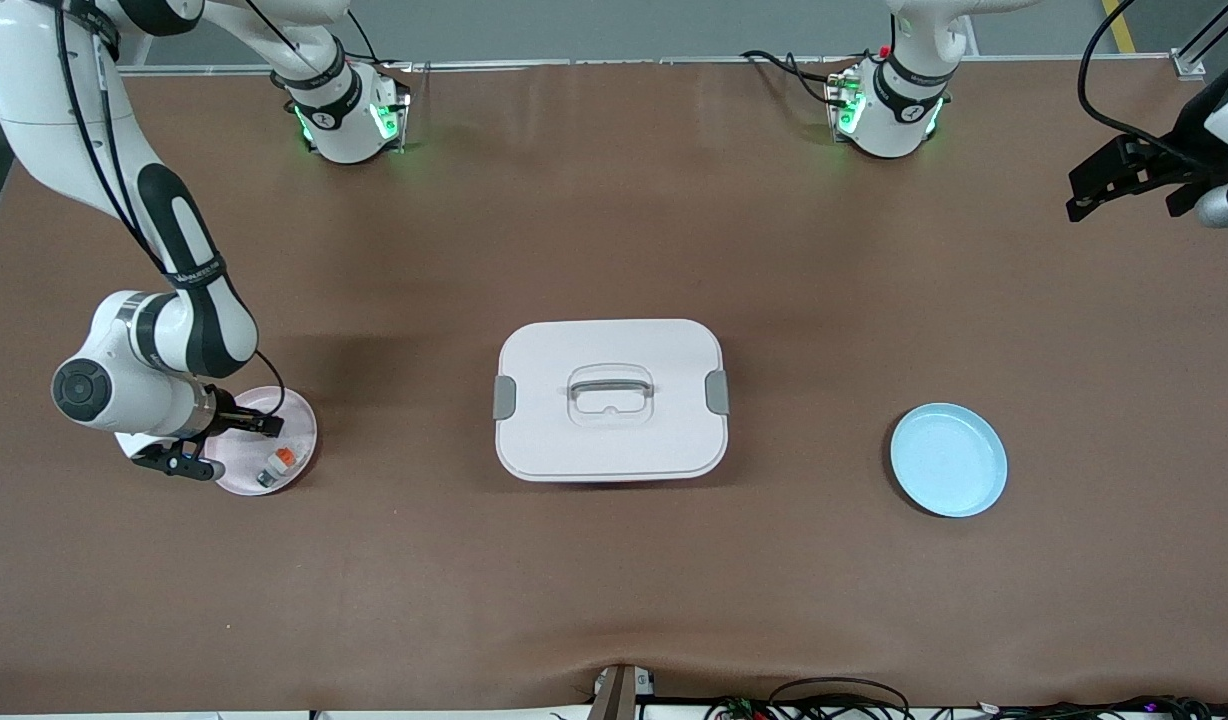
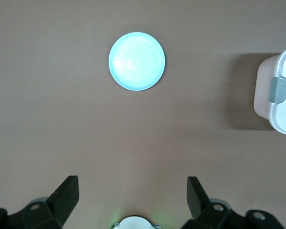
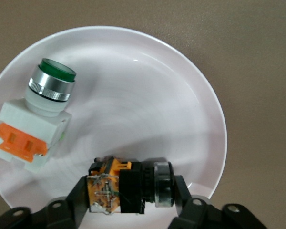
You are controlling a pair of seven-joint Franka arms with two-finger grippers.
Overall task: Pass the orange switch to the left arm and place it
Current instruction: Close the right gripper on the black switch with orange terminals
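The orange switch (image 3: 128,188), black-bodied with an orange-brown end and a metal ring, sits between the fingers of my right gripper (image 3: 129,191), which is closing on it. The gripper (image 1: 262,426) is low over a white plate (image 1: 302,432) near the right arm's end of the table. I cannot tell whether the switch still touches the plate (image 3: 181,95). My left gripper (image 2: 133,183) is open and empty, held high over the left arm's end of the table (image 1: 1082,200). The white box (image 1: 610,400) stands mid-table between the two plates, and its edge shows in the left wrist view (image 2: 281,95).
A white-grey switch (image 3: 38,119) with a green button and orange base lies on the same white plate (image 1: 277,465). A light blue plate (image 1: 948,459) sits empty toward the left arm's end, also in the left wrist view (image 2: 136,60). Cables run along the table's front edge.
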